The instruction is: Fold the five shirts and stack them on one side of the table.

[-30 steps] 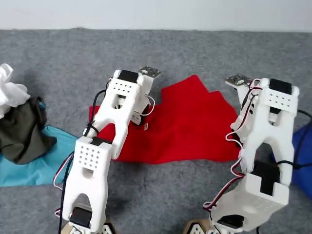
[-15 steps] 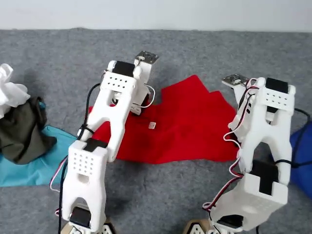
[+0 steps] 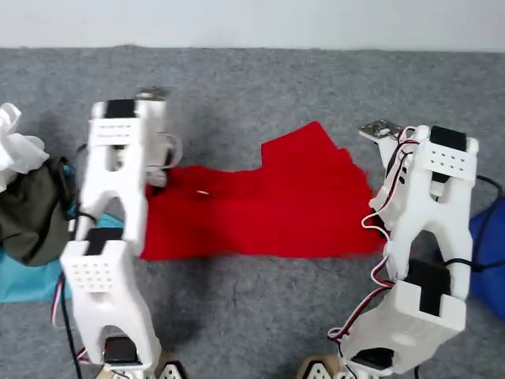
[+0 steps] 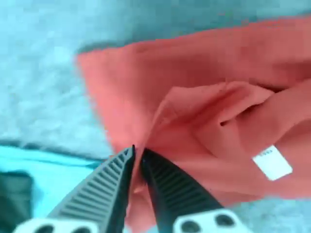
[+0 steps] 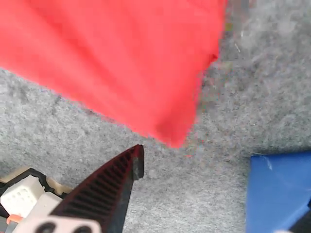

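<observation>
A red shirt [image 3: 268, 209] lies spread across the middle of the grey carpeted table, its white label [image 3: 202, 192] facing up. My left gripper [image 4: 138, 155] is shut on a bunched fold of the red shirt [image 4: 204, 111] near its left edge; in the high view that arm stands at the shirt's left end [image 3: 126, 150]. At the shirt's right edge my right gripper [image 5: 218, 187] hangs open above the carpet, just off the red cloth [image 5: 112, 63]; one ribbed finger [image 5: 121, 174] shows.
At the far left sits a pile with a dark olive shirt [image 3: 35, 213], a white shirt [image 3: 16, 146] and a teal shirt [image 3: 39, 272]. A blue shirt [image 3: 485, 245] lies at the right edge, close to the right arm. Bare carpet lies behind and in front.
My left arm swung left with the red shirt's edge in its grip, drawing the cloth out toward the pile. The right arm barely moved.
</observation>
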Controlling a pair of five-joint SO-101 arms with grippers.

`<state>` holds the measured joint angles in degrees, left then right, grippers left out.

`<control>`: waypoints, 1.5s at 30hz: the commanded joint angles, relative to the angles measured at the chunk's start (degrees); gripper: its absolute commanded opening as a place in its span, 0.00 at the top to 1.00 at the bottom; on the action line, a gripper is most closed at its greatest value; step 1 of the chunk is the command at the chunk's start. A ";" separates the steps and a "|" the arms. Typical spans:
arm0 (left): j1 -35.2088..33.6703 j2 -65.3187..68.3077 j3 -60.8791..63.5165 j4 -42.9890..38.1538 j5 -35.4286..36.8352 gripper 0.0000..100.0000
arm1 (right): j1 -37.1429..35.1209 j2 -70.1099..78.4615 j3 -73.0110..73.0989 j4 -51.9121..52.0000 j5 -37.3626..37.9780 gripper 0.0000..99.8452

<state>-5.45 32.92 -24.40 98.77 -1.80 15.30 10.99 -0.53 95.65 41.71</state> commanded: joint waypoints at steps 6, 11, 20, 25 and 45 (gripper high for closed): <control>-7.91 0.53 0.13 1.05 0.53 0.98 | -0.48 -0.75 -0.97 0.75 -0.44 0.50; -7.82 2.11 0.40 1.93 0.53 0.88 | -0.48 -0.75 -0.97 0.84 -0.44 0.50; -7.38 -1.05 -4.44 1.93 0.88 0.79 | -0.57 -0.75 -0.97 0.84 -0.35 0.50; -8.26 -4.31 -7.69 1.93 0.97 0.79 | -3.91 -0.75 -1.32 0.84 -0.35 0.50; -19.87 -32.35 15.52 1.93 0.53 0.80 | -21.41 14.73 -25.85 -8.04 -11.78 0.50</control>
<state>-25.05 8.75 -14.90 98.77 -1.71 -4.57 23.47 -20.57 88.97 30.90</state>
